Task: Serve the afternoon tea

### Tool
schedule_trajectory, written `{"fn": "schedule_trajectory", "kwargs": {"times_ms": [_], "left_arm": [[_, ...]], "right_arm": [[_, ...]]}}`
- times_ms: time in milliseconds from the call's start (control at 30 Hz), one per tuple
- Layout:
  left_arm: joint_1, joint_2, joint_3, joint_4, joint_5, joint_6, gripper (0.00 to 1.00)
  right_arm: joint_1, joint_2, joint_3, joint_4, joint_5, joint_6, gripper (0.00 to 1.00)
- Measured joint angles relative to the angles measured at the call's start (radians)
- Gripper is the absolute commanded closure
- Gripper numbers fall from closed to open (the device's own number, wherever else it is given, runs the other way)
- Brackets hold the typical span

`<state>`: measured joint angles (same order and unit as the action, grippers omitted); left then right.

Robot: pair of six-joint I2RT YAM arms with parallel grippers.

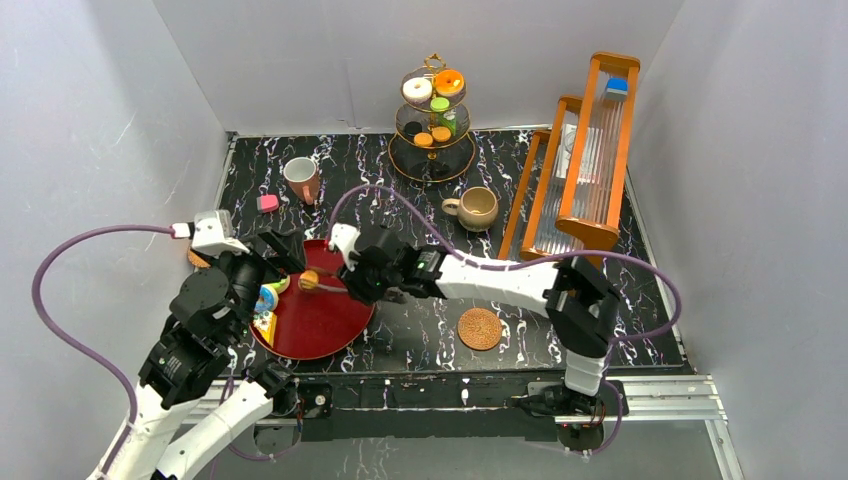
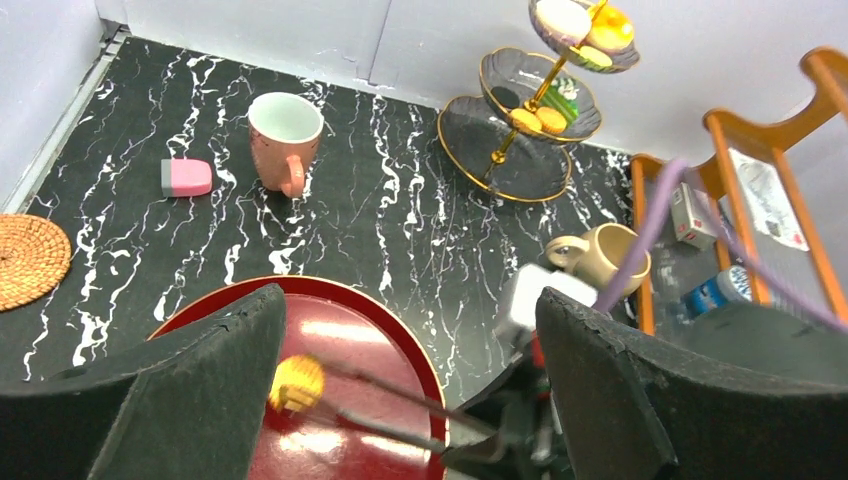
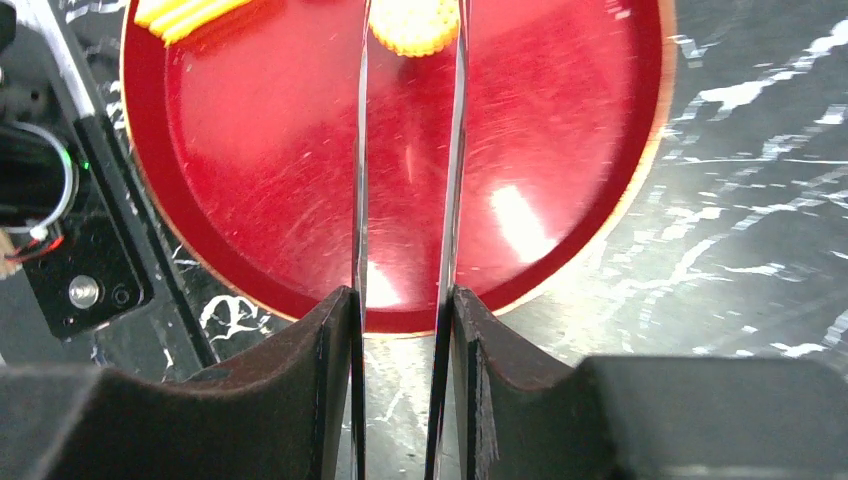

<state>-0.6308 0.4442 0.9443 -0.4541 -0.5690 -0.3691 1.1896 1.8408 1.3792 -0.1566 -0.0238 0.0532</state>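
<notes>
- The left end effector (image 2: 410,310) hangs over the left rim of the red tray (image 1: 335,322). Its jaws are spread about as wide as they go and there is nothing between them.
- Just below it, at the tray's left edge, lie three more toy pastries: a green one, a blue round one (image 1: 268,297) and a yellow slice (image 1: 265,327).
- The yellow cookie (image 1: 308,281) is over the middle of the tray, sitting between the tips of the black tongs (image 3: 360,150). I cannot tell whether it is lifted clear or resting on the tray.
- The long axis of the tongs runs from the cookie rightward to the right end effector (image 1: 368,275). The cookie therefore lies straight ahead of that end effector and to its left, a tongs' length off.
- The fingers of the right end effector press on the two blades of the tongs and have squeezed them partway together.
- Both arms are close to the cookie, but I'd say only the right one has any purchase on it.
- The gold three-tier stand (image 1: 433,120) is at the back of the desk (image 1: 420,335), beyond the cookie and to its right.
- The next carry looks like a swing away and rightward, tips leading.
- The beige mug (image 1: 477,207) stands just in front of the stand, near where the forearm would pass.
</notes>
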Motion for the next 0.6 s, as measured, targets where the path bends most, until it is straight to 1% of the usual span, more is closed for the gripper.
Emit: {"fn": "schedule_trajectory", "kwargs": {"times_ms": [300, 600], "left_arm": [[0.0, 0.025, -0.066, 0.044, 0.002, 0.056, 0.08], [0.0, 0.063, -0.164, 0.096, 0.018, 0.116, 0.07]], "right_arm": [[-0.125, -0.151, -0.016, -0.028, 0.078, 0.04, 0.59], [-0.293, -0.169, -0.015, -0.029, 0.186, 0.073, 0.59]]}}
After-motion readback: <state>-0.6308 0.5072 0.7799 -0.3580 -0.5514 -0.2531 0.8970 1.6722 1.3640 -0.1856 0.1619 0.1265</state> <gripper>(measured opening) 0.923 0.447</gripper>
